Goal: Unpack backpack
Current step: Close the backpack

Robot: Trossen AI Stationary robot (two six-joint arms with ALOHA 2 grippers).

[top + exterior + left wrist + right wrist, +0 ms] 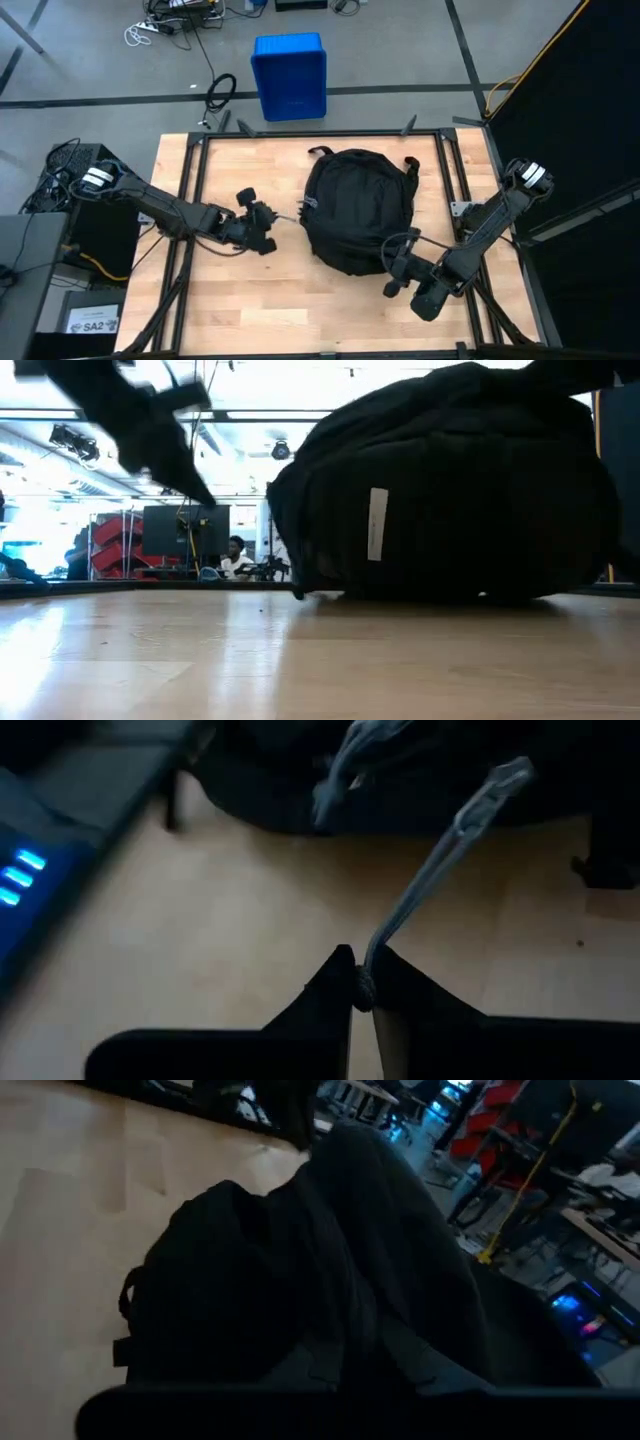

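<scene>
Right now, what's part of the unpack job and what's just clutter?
In play: backpack; its zipper pull cord, pinched in the left claw; right claw, shut at the backpack's edge.
Clutter: blue bin and cables on the floor.

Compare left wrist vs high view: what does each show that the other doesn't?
Left wrist only: the left gripper shut on a grey zipper pull cord, which runs taut from the fingertips up to the backpack.

High view only: the whole table, the right gripper at the backpack's near right edge, both arms, and a blue bin on the floor beyond the table.

Both: the black backpack, the wooden tabletop, and the left gripper beside the backpack's left side.
</scene>
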